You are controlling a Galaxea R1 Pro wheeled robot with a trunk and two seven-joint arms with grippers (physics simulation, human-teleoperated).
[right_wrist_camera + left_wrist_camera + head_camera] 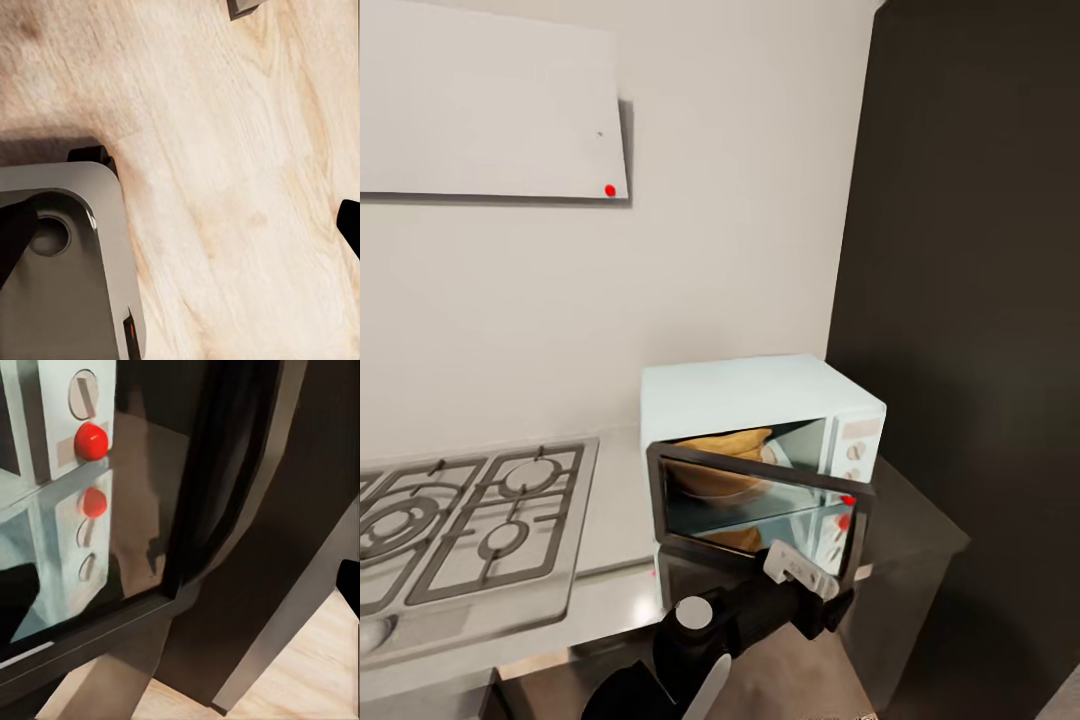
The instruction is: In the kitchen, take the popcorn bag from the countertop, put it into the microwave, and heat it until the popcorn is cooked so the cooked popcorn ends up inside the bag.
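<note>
The pale blue microwave point(760, 400) stands on the countertop point(618, 500) beside the wall. Its dark-framed glass door point(760, 510) is ajar, the free edge swung out in front of the white knob panel point(857, 440). The mustard-yellow popcorn bag point(732, 445) sits inside, partly seen through the glass. My left gripper point(828, 600) is at the door's lower free corner; the left wrist view shows the door edge point(202, 495) and the panel's red light point(91, 440) close up, one fingertip point(349, 585) far out to the side, nothing held. My right gripper point(180, 225) hangs open over the wood floor.
A steel gas hob point(460, 520) lies left of the microwave, under a flat white hood point(490, 100). A tall dark cabinet point(970, 300) rises close on the right. The right wrist view shows my grey base point(60, 262) and the wood floor point(240, 187).
</note>
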